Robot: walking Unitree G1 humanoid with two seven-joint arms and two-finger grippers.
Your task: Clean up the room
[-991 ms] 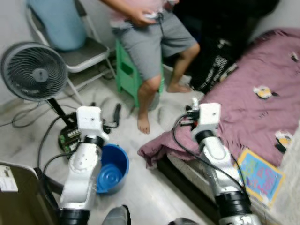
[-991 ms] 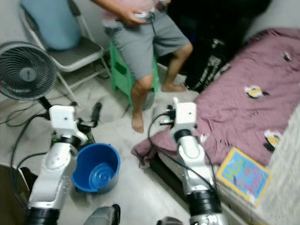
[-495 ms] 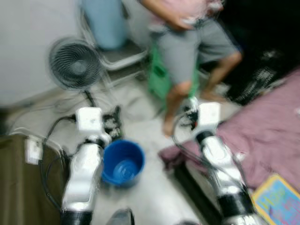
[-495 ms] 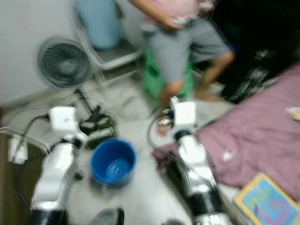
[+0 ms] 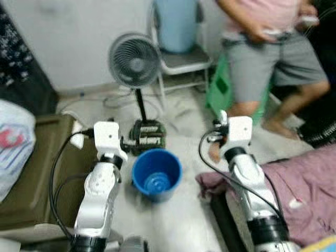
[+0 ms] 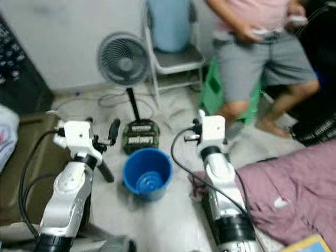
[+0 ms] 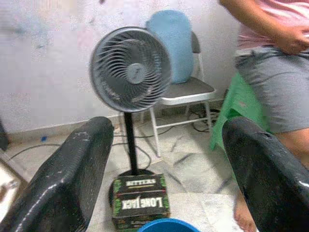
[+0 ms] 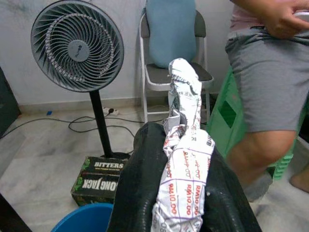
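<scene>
Flooring is pale marbled tile [image 5: 178,220], with a white wall [image 5: 68,42] at the far side. At the far left sits an olive-brown box-like piece [image 5: 26,173] with a pale printed bundle [image 5: 13,144] resting on its edge. Next comes the left arm, raised over the floor; its left end effector [image 7: 164,174] has both black fingers [image 7: 67,179] spread wide apart with nothing between them, pointing toward the fan. A grey pedestal fan [image 5: 134,56] stands near the wall, its pole rising from behind a dark green carton [image 5: 148,136] printed with white lettering. Loose cables [image 5: 115,100] trail across the tile beside the fan base. Just in front of the carton, between the two arms, a blue bucket [image 5: 156,174] stands upright on the floor, open side up. Behind the fan, a folding chair [image 5: 181,58] carries a light blue cushion [image 5: 177,23] against its backrest. The right end effector [image 8: 181,193] is pinching a rolled wad of printed paper [image 8: 186,145], white with red and black print, which sticks out past the fingertips; it is held above the floor, to the right of the bucket. A green plastic stool [image 5: 220,92] stands beside a barefoot person in grey shorts [image 5: 268,58]. At the far right, a mauve bedspread [image 5: 310,194] drapes over the bed edge down to the floor.
</scene>
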